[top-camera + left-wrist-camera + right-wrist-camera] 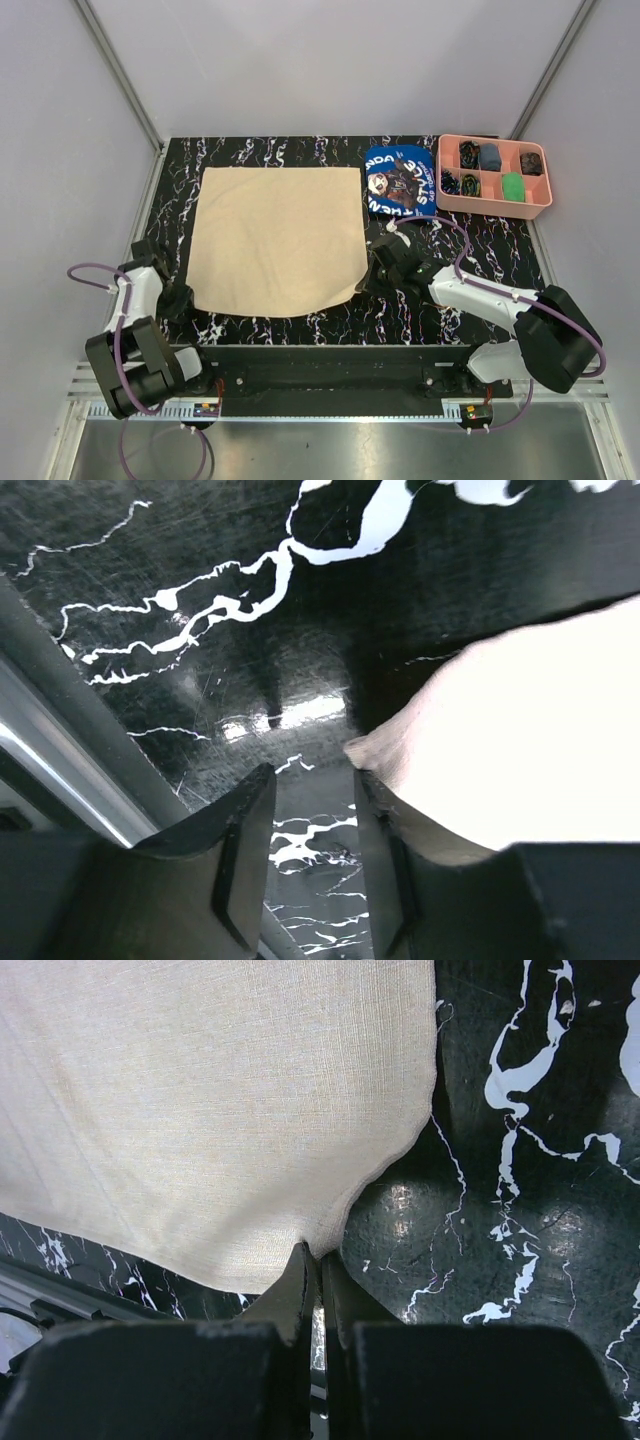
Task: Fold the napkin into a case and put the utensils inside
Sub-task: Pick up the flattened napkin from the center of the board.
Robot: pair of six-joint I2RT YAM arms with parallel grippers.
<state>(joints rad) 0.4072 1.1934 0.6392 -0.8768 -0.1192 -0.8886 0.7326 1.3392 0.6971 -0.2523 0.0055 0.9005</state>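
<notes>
Both hands sit low on the worktop (pixel 470 255) in my top view. The left hand (pixel 178 300) is at the near left corner of the napkin (pixel 275 240), and the right hand (pixel 372 278) is at its near right corner. The napkin lies spread open in a single beige sheet, left of centre, and its near right corner is drawn into a curve. Just right of its far edge lies a blue cloth (pixel 400 182) with a cartoon print and white letters. I can read "NDA" on it, and more letters run down its sides. To the right of that, a pink tray (pixel 495 209) holds small dark, blue and green items in its compartments.

From my left wrist view, the left hand (pixel 312 780) is spread, and bare worktop (pixel 200 560) shows between the fingers. The napkin (pixel 520 730) has its corner right at the tip of one finger, outside the gap.

From my right wrist view, the right hand (pixel 320 1260) is pressed together. Its tips pinch the edge of the napkin (pixel 200 1090) at that corner. Marbled black worktop (pixel 520 1210) lies to the right.
</notes>
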